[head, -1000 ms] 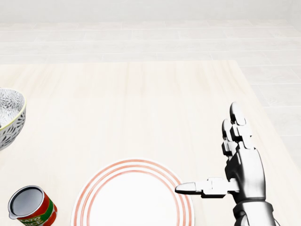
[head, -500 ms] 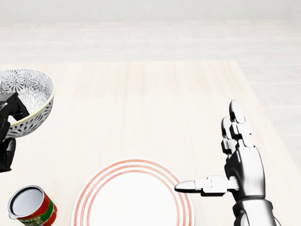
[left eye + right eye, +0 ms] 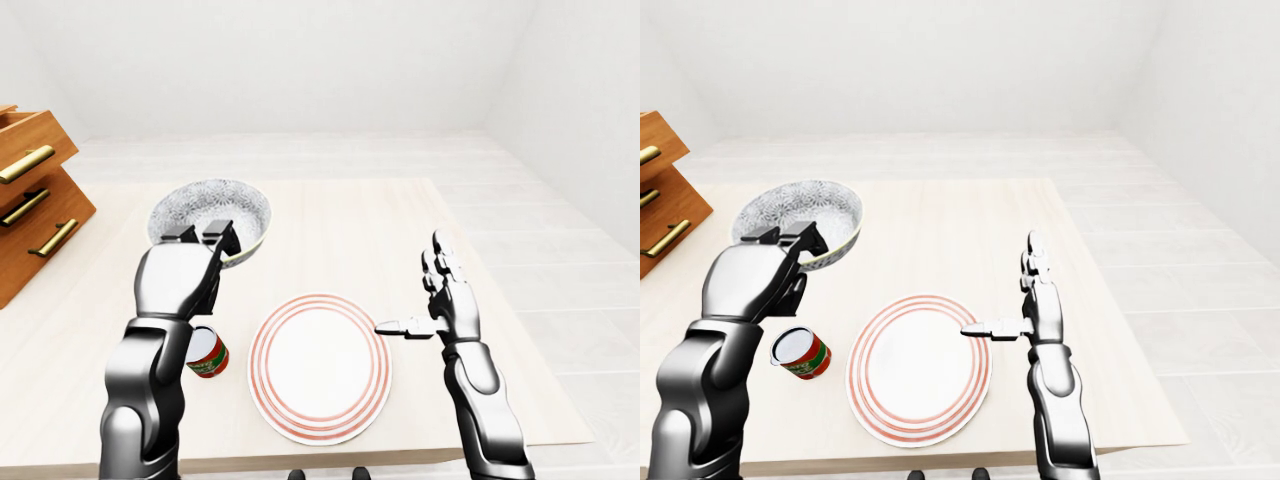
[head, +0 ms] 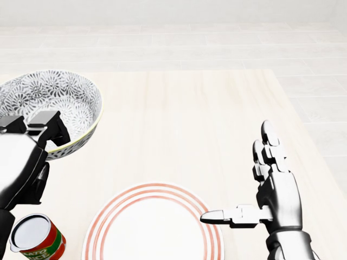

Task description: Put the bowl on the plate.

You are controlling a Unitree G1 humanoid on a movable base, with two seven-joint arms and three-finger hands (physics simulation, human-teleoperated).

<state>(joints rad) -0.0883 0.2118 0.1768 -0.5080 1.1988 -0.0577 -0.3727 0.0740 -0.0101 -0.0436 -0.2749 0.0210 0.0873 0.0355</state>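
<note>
A grey-and-white patterned bowl [image 4: 57, 103] with a yellow rim hangs above the table at the head view's left. My left hand [image 4: 33, 135] is shut on its near rim and holds it up, left of and above the plate. The white plate [image 4: 153, 227] with red rings lies flat on the table at the bottom centre of that view, nothing on it. My right hand [image 4: 246, 184] stands open just right of the plate, fingers up and thumb pointing over the plate's right rim.
A small open can [image 4: 35, 238] with a red and green label stands on the table at the plate's left, under my left arm. A wooden drawer unit [image 3: 35, 200] sits at the table's left. The table's right edge [image 3: 500, 300] runs close to my right hand.
My left hand has carried the bowl rightward into view, toward the plate. My right hand has hardly moved.
</note>
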